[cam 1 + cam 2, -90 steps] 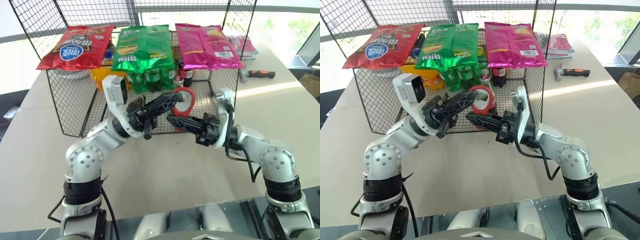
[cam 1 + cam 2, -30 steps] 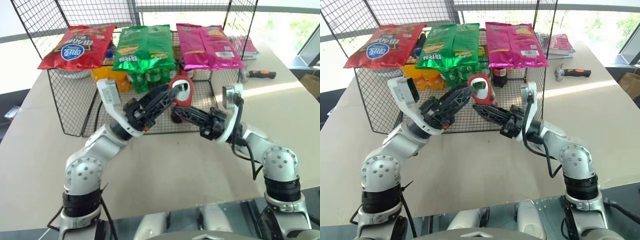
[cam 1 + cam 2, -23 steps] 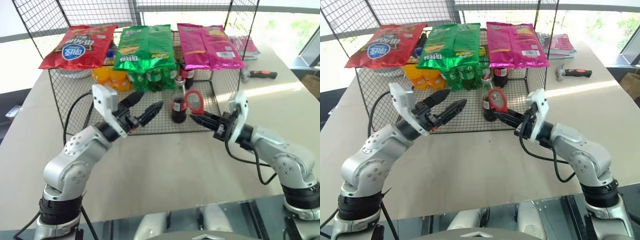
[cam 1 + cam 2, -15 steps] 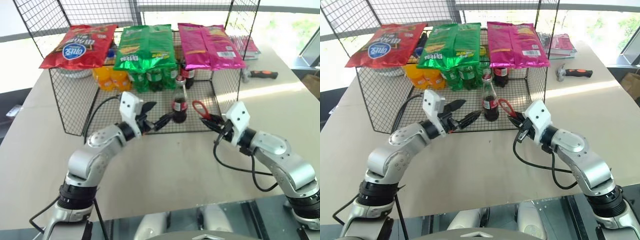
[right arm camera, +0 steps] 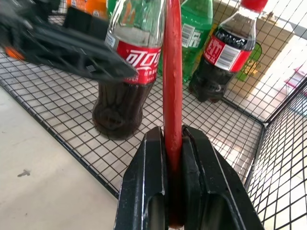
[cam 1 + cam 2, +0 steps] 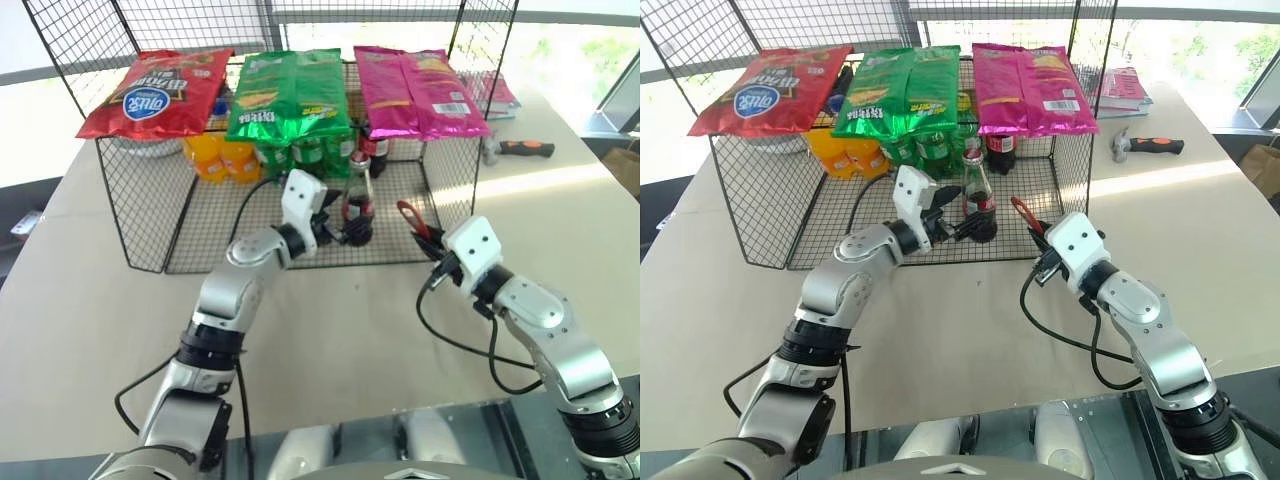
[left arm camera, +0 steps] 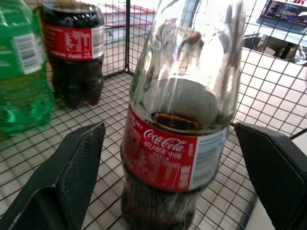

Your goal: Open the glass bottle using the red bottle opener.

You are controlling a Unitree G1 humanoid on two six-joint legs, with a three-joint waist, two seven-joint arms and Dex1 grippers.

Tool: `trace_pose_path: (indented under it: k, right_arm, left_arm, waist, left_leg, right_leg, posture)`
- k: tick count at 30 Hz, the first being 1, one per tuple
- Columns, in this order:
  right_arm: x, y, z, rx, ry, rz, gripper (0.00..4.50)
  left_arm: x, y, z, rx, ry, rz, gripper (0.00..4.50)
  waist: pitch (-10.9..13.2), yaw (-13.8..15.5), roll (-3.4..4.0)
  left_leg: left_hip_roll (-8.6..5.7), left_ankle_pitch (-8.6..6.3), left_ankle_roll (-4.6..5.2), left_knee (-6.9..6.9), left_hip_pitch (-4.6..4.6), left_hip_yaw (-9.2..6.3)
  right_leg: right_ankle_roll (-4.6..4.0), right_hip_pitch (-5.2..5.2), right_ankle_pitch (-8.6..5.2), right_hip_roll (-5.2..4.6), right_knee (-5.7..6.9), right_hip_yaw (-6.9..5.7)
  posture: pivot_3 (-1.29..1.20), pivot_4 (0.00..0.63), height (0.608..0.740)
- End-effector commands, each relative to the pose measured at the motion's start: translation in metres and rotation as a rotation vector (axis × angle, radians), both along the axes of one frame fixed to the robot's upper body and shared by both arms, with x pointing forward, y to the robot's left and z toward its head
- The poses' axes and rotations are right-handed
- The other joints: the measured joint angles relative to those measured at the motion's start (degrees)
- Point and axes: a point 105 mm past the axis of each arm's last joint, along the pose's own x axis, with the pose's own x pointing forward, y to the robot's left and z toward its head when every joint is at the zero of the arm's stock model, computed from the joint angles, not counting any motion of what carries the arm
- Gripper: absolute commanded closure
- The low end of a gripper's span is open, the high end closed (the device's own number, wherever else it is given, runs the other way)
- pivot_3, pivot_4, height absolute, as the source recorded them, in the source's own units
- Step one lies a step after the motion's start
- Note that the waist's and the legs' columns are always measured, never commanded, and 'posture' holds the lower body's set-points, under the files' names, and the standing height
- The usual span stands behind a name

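Your left gripper (image 7: 168, 158) stands wide, its fingers either side of the glass bottle (image 6: 358, 205) on the wire rack (image 6: 140, 215). Clamp its label band before lifting the red bottle opener (image 5: 172, 86), pinched in your right gripper (image 5: 175, 143), to the cap.

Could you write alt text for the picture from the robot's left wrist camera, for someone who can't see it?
A glass bottle with a red label stands upright on a wire rack, between the left gripper's open black fingers. Behind it are a dark plastic cola bottle and a green bottle.
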Motion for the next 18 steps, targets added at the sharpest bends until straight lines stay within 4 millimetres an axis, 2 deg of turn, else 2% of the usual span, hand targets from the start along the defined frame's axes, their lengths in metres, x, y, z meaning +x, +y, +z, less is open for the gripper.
trace_pose_path:
  k: [1,3,4,6,8,12,15,18]
  right_arm:
    - [-0.005,-0.002,0.017,0.019,-0.068,0.000,4.50]
    - [-0.005,-0.003,0.017,0.019,-0.070,-0.002,4.50]
    - [-0.006,-0.002,0.018,0.019,-0.072,-0.004,4.50]
    - [-0.007,-0.003,0.018,0.015,-0.076,-0.010,4.50]
    - [-0.007,-0.004,0.018,0.003,-0.083,-0.017,4.50]
    - [-0.007,-0.003,0.019,-0.013,-0.110,-0.028,4.50]
    - [-0.005,-0.001,0.024,-0.030,-0.177,-0.035,4.50]
    - [-0.005,0.000,0.032,0.005,-0.231,-0.041,4.50]
  left_arm:
    - [0.009,-0.004,0.010,0.015,-0.067,0.013,0.05]
    - [0.012,-0.007,0.009,0.033,-0.086,0.011,0.05]
    - [0.013,-0.009,0.010,0.015,-0.091,0.008,0.28]
    - [0.014,-0.012,0.012,0.006,-0.106,-0.007,0.87]
    - [0.013,-0.013,0.014,-0.010,-0.119,-0.020,1.77]
    - [-0.001,-0.014,0.025,-0.049,-0.161,-0.107,1.78]
    - [-0.030,-0.015,0.038,-0.084,-0.192,-0.258,1.78]
    - [-0.049,-0.016,0.037,-0.085,-0.170,-0.348,1.78]
  waist:
    - [0.00,0.01,0.00]
    - [0.00,0.02,0.00]
    - [0.00,0.01,0.00]
    - [0.00,0.01,0.00]
    - [0.00,0.01,0.00]
    - [0.00,-0.02,0.00]
    - [0.00,-0.33,0.00]
    - [0.00,-0.31,0.00]
  left_leg:
    - [0.00,0.00,0.00,0.00,0.00,0.00]
    - [0.00,0.00,0.00,0.01,0.00,0.00]
    - [0.00,0.00,0.00,0.01,0.00,0.00]
    - [0.00,0.00,0.00,0.01,0.00,0.00]
    - [-0.01,0.00,0.00,0.02,-0.01,0.00]
    - [-0.01,0.00,0.00,0.02,-0.01,0.00]
    - [0.00,0.00,0.00,0.01,-0.02,0.01]
    - [0.01,0.00,0.00,-0.03,-0.03,0.01]
  right_leg:
    - [0.00,0.00,0.00,0.00,0.00,0.00]
    - [0.00,0.00,0.00,0.00,0.01,-0.01]
    - [0.00,0.00,0.00,0.00,0.01,-0.01]
    - [0.00,0.00,0.00,0.00,0.01,0.00]
    - [0.00,0.00,0.00,0.00,0.01,-0.01]
    - [0.00,0.00,0.00,-0.01,0.02,0.00]
    - [0.00,-0.03,0.00,0.00,0.00,0.02]
    - [0.00,-0.09,0.00,0.00,0.01,0.04]
  posture:
    - [0.00,0.150,0.740]
    - [0.00,0.150,0.740]
    - [0.00,0.150,0.740]
    - [0.00,0.150,0.740]
    - [0.00,0.150,0.740]
    - [0.00,0.150,0.740]
    - [0.00,0.150,0.740]
    - [0.00,0.150,0.740]
